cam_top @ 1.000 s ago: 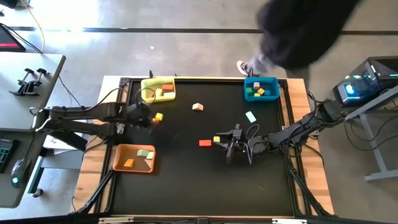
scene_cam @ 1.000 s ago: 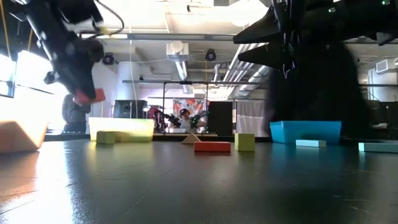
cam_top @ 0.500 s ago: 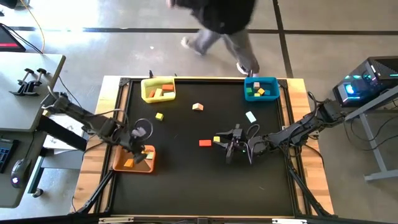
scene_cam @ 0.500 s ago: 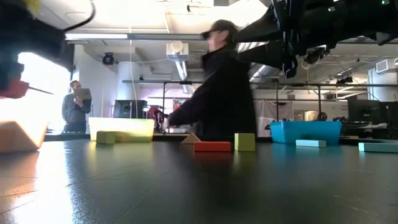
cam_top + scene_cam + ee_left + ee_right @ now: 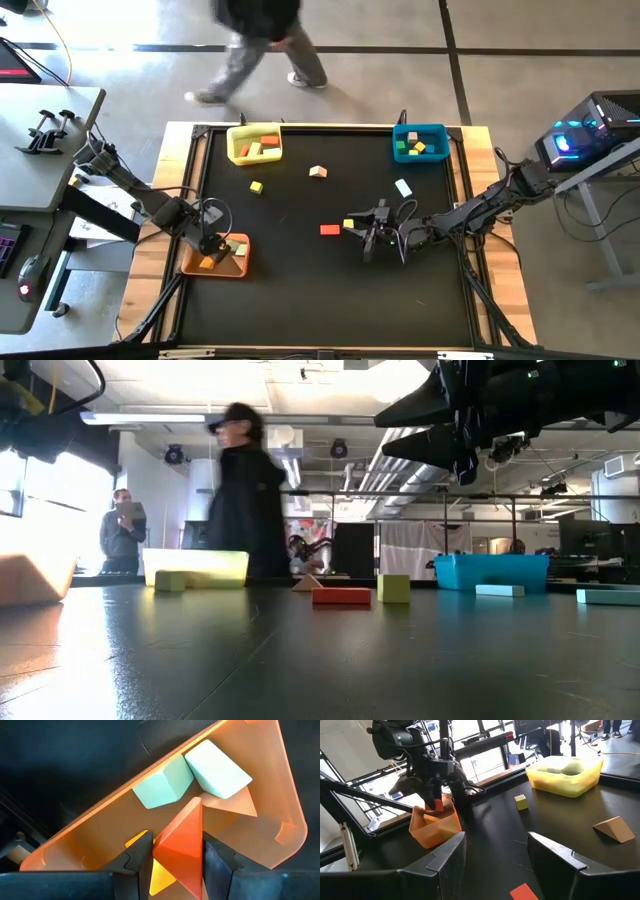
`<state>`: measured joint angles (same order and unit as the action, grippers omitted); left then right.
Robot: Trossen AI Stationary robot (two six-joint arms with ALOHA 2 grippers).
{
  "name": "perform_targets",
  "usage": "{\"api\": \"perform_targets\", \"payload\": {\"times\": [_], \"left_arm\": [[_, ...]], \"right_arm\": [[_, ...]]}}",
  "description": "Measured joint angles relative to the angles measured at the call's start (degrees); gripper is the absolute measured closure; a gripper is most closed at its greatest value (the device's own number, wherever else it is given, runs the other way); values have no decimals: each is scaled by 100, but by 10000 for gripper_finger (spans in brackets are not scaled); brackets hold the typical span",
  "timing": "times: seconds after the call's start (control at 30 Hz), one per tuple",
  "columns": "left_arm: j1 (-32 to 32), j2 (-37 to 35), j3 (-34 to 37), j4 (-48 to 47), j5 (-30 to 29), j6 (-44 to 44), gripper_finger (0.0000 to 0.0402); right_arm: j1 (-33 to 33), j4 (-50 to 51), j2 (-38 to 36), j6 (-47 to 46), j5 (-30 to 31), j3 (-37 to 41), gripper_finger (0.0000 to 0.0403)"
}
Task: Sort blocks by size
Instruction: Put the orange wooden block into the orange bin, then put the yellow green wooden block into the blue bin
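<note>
While the left gripper [image 5: 177, 857] is hanging over the orange bin [image 5: 192, 257] at the middle of the table's left edge, its fingers are clamping a red wedge block [image 5: 181, 845] just above the bin's floor. Inside that bin, two mint blocks [image 5: 192, 772] are sitting side by side against one wall, a yellow-orange block [image 5: 159, 872] is lying under the held wedge, and a tan piece is resting beside them. Farther out, the right gripper [image 5: 372, 240] is waiting over the middle of the black table [image 5: 300, 300] with its fingers spread apart and nothing between them. Around it, a red bar [image 5: 329, 230], a small yellow cube [image 5: 256, 187], a tan wedge [image 5: 318, 172] and a mint bar [image 5: 403, 187] are lying loose. At the far edge, the yellow bin [image 5: 254, 146] and the blue bin [image 5: 420, 143] are holding more blocks. Beyond the table, a person [image 5: 255, 40] is walking past.
</note>
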<state>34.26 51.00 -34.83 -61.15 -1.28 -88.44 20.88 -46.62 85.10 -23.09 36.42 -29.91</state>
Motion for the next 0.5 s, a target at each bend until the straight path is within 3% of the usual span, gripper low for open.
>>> {"api": "perform_targets", "payload": {"times": [0.5], "left_arm": [[-4,0,0,1,-241,-199,210]], "right_arm": [[0,1,0,17,0,0,197]]}}
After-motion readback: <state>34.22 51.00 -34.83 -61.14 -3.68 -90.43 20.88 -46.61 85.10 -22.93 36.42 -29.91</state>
